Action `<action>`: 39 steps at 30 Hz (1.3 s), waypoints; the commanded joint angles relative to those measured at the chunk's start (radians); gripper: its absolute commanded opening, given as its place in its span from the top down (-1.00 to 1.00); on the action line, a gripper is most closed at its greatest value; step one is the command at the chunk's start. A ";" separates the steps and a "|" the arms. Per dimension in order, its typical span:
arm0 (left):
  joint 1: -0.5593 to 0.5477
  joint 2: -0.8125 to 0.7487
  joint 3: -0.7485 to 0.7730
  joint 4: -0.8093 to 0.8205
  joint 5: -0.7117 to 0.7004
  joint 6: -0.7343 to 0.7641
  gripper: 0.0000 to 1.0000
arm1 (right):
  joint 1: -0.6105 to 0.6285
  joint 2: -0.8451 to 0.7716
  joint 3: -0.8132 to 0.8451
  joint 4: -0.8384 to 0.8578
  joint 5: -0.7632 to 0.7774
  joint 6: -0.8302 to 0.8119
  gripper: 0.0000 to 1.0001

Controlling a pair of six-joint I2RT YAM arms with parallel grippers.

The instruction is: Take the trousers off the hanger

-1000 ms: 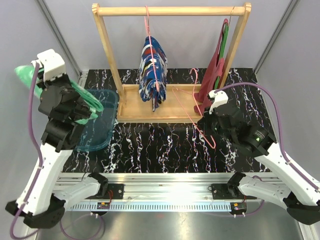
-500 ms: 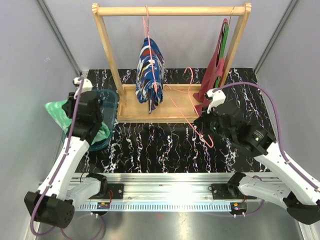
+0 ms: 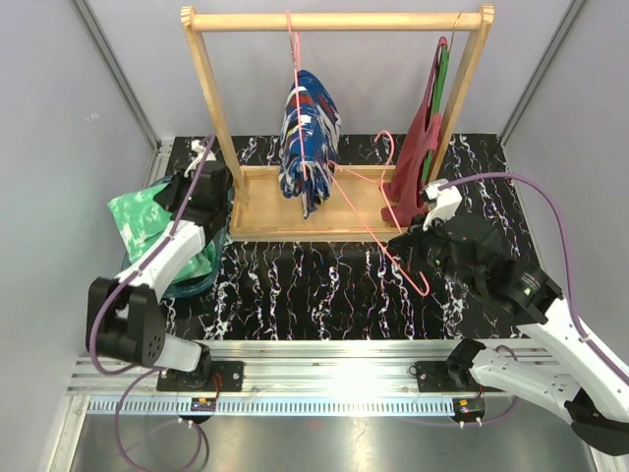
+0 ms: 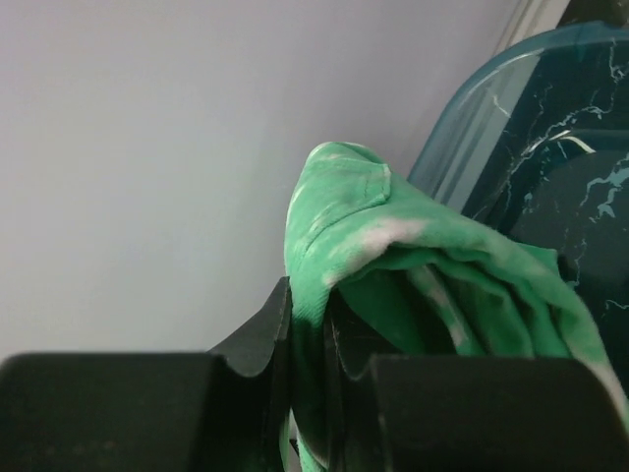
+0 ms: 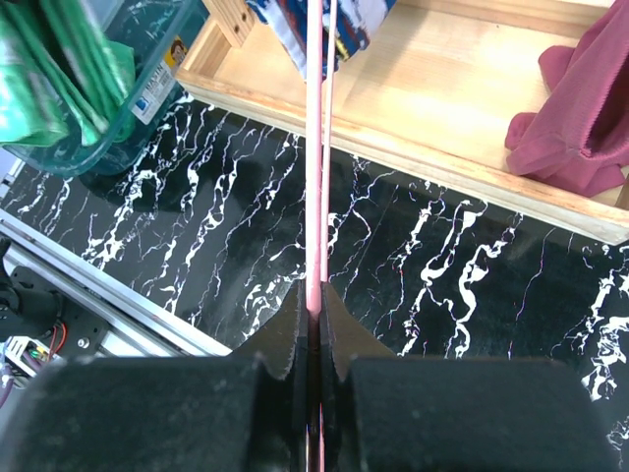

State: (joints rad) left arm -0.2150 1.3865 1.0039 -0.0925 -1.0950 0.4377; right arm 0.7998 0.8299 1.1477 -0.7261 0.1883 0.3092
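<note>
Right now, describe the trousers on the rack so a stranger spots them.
Find the wooden rack at the back. A pink hanger on its top bar carries the dark blue trousers. Their red and white patches separate them from the plain dark red garment by the right post.

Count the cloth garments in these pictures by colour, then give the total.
Mint green marbled garment: 1
Dark blue patched garment: 1
Plain dark red garment: 1
Total: 3
</note>
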 commanded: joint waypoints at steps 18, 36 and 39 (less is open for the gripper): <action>-0.077 0.125 0.061 -0.077 0.366 -0.028 0.63 | 0.007 0.023 0.032 0.077 -0.024 -0.050 1.00; 0.034 -0.239 0.069 -0.201 0.581 -0.381 -0.98 | 0.007 0.058 0.098 0.068 0.031 -0.091 1.00; 0.100 -0.233 0.061 -0.202 0.731 -0.491 -0.98 | 0.009 0.069 0.107 0.068 0.033 -0.093 1.00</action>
State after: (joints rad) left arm -0.1631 1.1576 1.0523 -0.3359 -0.5571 0.1017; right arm 0.7998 0.8932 1.2057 -0.7029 0.1932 0.2337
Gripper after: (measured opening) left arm 0.987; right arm 0.039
